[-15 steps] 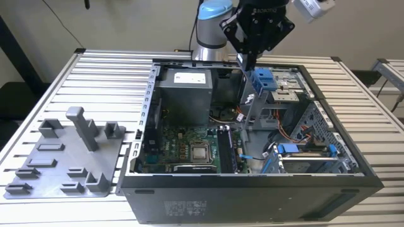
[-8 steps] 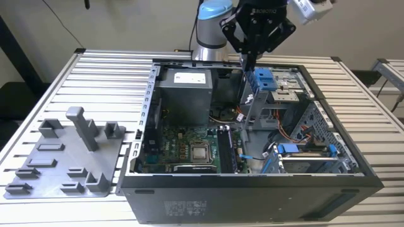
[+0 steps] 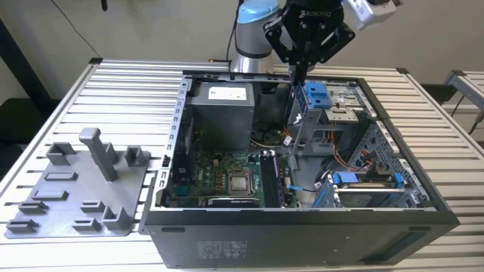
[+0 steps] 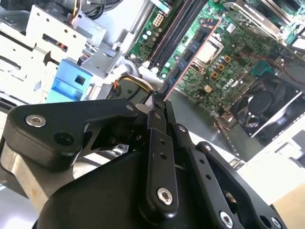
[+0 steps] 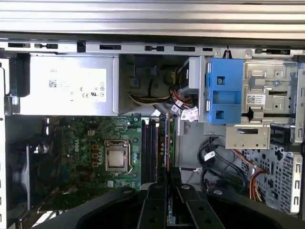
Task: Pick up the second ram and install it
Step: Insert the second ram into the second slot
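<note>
Above the open computer case (image 3: 423, 198), my gripper (image 3: 300, 63) is clenched on the second ram (image 4: 189, 50), pinching it near one short end so that the rest of the stick reaches out roughly level from my fingertips, high above the motherboard (image 5: 76, 157). In the exterior view the ram is held roughly level at the top of the case, well apart from the grey fixture tray (image 3: 45, 226), which sits on the table off to the exterior view's left.

I judge the pick-up to be done and the install not yet done. In the first wrist view the stick shows edge-on, running parallel to the black memory slots (image 5: 150, 152) and over their far side from the processor socket (image 5: 116, 157). Its lower edge is not touching a slot. It does not look seated, since its whole length stands clear of the board in the second wrist view.

The ram is long, thin and flat. It has a dark blue-green face carrying a row of small dark chips, and one long edge catches the light as a pinkish line. It looks straight and sits square in my grip, not twisted.
</note>
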`<state>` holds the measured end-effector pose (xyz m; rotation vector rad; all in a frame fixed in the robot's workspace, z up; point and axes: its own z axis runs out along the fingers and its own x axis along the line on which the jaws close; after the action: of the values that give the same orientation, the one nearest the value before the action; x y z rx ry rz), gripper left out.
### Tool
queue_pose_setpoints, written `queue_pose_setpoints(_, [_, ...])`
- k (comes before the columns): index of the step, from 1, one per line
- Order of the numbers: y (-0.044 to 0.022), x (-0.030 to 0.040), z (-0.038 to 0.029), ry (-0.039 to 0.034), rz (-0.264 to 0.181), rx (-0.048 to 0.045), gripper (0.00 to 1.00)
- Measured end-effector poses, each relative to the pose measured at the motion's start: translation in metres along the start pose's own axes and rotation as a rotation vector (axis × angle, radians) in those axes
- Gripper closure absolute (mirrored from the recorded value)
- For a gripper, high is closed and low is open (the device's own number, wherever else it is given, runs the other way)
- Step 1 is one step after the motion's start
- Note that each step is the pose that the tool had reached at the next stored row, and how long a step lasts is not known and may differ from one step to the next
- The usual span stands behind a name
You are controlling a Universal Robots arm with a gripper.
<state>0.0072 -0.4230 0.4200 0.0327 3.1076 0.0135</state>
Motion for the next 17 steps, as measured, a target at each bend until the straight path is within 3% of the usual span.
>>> queue_pose_setpoints(15, [0.0000,-0.0002,0.0001,-0.0001,0.023,0.0010,0.86])
queue_pose_setpoints(17, [0.0001,-0.0010,0.0005,0.0033,0.023,0.0011,0.86])
